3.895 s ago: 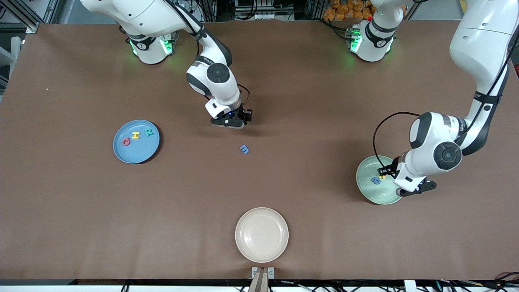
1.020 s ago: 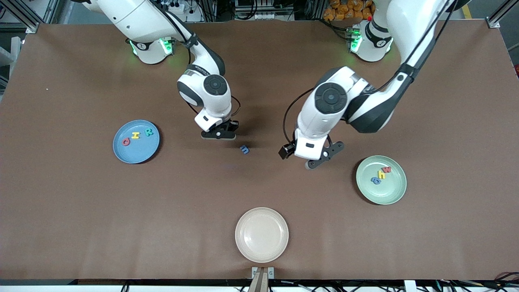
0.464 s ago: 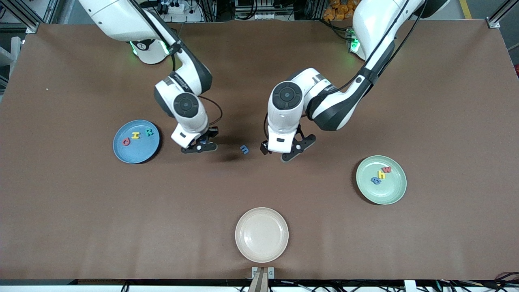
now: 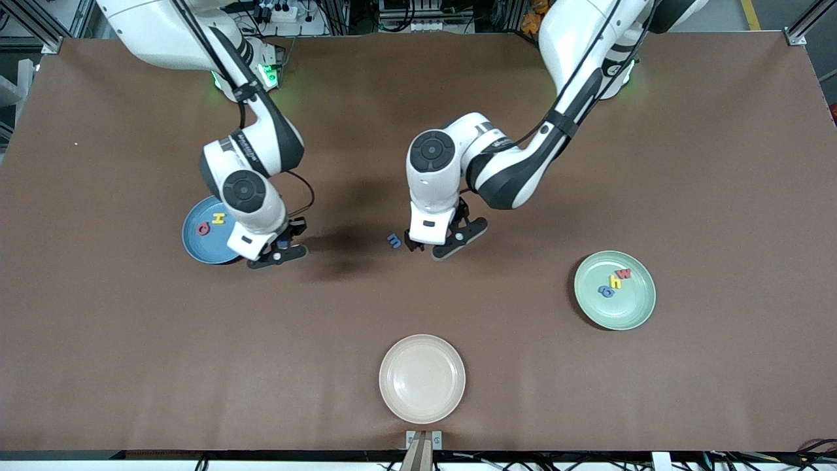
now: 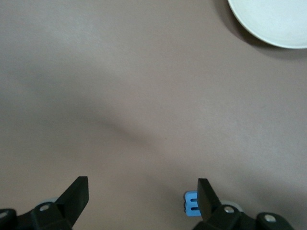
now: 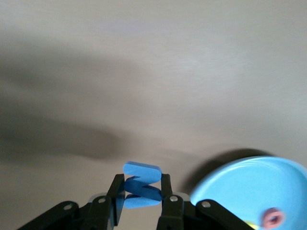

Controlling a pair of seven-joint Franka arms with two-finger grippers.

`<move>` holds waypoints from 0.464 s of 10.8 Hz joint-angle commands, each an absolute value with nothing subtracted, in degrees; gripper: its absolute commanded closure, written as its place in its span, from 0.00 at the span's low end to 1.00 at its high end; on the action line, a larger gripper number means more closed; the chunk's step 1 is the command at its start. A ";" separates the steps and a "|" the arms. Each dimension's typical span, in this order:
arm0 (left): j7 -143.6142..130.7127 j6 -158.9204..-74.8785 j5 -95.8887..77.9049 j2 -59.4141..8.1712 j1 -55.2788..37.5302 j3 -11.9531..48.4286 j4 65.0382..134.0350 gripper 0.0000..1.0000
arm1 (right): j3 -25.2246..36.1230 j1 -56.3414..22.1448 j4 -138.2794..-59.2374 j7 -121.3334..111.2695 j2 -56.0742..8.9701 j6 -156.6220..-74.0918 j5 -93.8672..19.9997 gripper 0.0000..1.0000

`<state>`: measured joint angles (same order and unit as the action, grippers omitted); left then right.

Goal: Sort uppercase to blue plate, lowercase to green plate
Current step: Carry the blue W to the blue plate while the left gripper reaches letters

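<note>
A round cream plate (image 4: pixel 422 379) lies empty on the brown table (image 4: pixel 719 163), close to the table's near edge and about midway between its two ends. A small metal bracket (image 4: pixel 424 439) sits at that near edge, just beside the plate.

Even overhead light, soft arm shadows, wrist views hazy

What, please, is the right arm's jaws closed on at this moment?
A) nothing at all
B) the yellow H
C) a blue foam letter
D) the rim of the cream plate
C: the right wrist view shows the right gripper shut on a blue foam letter, just short of the blue plate.
</note>
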<state>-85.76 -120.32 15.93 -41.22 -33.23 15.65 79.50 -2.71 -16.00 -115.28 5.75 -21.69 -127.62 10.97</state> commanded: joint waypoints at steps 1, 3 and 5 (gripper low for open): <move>-86.75 -121.29 15.38 -44.72 -35.15 14.50 75.16 0.00 | 2.44 -16.00 -115.84 -5.58 -20.48 -127.18 8.62 0.89; -88.50 -123.21 15.38 -47.19 -36.20 14.41 73.05 0.00 | 6.49 -15.91 -116.10 -14.63 -20.57 -127.09 5.56 0.89; -88.42 -125.76 15.38 -48.16 -36.56 14.24 73.04 0.00 | 9.48 -15.91 -116.45 -21.07 -20.65 -125.43 3.52 0.89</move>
